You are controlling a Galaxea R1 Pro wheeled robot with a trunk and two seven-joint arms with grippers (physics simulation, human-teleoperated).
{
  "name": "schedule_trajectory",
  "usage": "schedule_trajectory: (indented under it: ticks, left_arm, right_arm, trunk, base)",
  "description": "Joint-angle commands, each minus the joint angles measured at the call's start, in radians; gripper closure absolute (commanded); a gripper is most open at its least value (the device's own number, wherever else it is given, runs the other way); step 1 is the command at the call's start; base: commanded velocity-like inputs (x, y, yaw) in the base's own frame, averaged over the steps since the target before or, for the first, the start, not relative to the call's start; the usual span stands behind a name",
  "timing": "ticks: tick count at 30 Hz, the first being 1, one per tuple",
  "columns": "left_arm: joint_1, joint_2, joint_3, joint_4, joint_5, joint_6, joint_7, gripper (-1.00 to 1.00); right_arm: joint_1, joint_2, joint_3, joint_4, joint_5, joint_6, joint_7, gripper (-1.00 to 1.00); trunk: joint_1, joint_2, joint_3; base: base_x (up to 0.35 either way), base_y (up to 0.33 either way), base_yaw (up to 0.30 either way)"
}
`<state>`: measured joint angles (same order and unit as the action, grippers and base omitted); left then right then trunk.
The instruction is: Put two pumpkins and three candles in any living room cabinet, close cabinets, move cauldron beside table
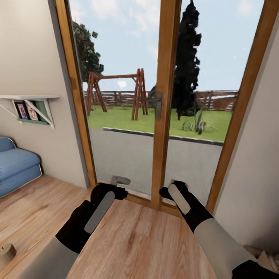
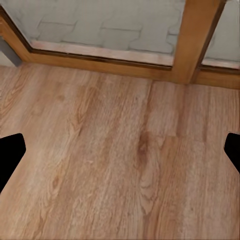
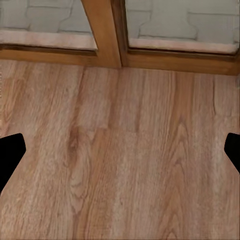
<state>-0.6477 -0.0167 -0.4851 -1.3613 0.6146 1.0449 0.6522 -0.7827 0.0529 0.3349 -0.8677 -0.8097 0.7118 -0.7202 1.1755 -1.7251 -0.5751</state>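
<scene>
- Head view faces a tall glazed door with a warm brown wooden frame (image 1: 166, 97); its centre post runs top to bottom and carries a small grey metal handle (image 1: 158, 105).
- Through the glass: grey paved strip, green lawn, a reddish wooden swing frame (image 1: 116, 95), dark trees, a rail fence, pale sky.
- Both arms reach forward over the light brown plank floor (image 1: 135, 240), black forearms with grey strips.
- Left claw (image 2: 120, 150): black fingertips (image 2: 11, 152) sit at opposite edges of the wrist view, spread wide, nothing between them but bare floor.
- Right claw (image 3: 120, 150): same picture, fingertips (image 3: 10, 152) far apart, spread and empty, above floor boards just near the door's bottom rail.
- Far left: rounded blue upholstered sofa (image 1: 15, 164) against the beige wall.
- Above it, a white wall shelf (image 1: 31, 108) with green backing holds small upright framed pictures.
- Near left floor edge: a small round tan candle (image 1: 7, 252), partly cut off.
- No pumpkin, other candle, cabinet or cauldron is in sight here, so I cannot tell where they are.
</scene>
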Motion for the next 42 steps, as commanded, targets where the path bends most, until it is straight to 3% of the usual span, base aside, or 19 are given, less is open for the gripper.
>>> schedule_trajectory:
  ticks: [1,9,24,42]
  left_arm:
    - [-0.001,0.0,-0.001,0.0,0.01,0.002,0.01,-1.0]
    - [-0.001,0.0,0.0,0.0,0.01,0.002,0.01,-1.0]
    - [-0.001,-0.001,0.002,0.001,0.01,0.002,0.01,-1.0]
    - [-0.001,-0.001,0.003,0.001,0.011,0.002,0.01,-1.0]
  right_arm:
    - [-0.001,-0.001,0.003,-0.001,-0.01,0.001,-0.01,-1.0]
    - [-0.001,-0.001,0.003,-0.001,-0.009,0.001,-0.01,-1.0]
    - [-0.001,0.001,0.004,-0.001,-0.009,0.002,-0.011,-1.0]
    - [-0.001,0.002,0.005,0.0,-0.008,0.002,-0.012,-1.0]
  trunk:
    - [0.0,-0.001,-0.001]
    - [0.0,-0.001,0.002]
    - [0.0,-0.001,0.009]
    - [0.0,-0.001,0.017]
  base:
    - [0.268,-0.207,0.229]
    - [0.267,-0.158,0.269]
    - [0.222,0.057,0.283]
    - [0.037,0.002,0.284]
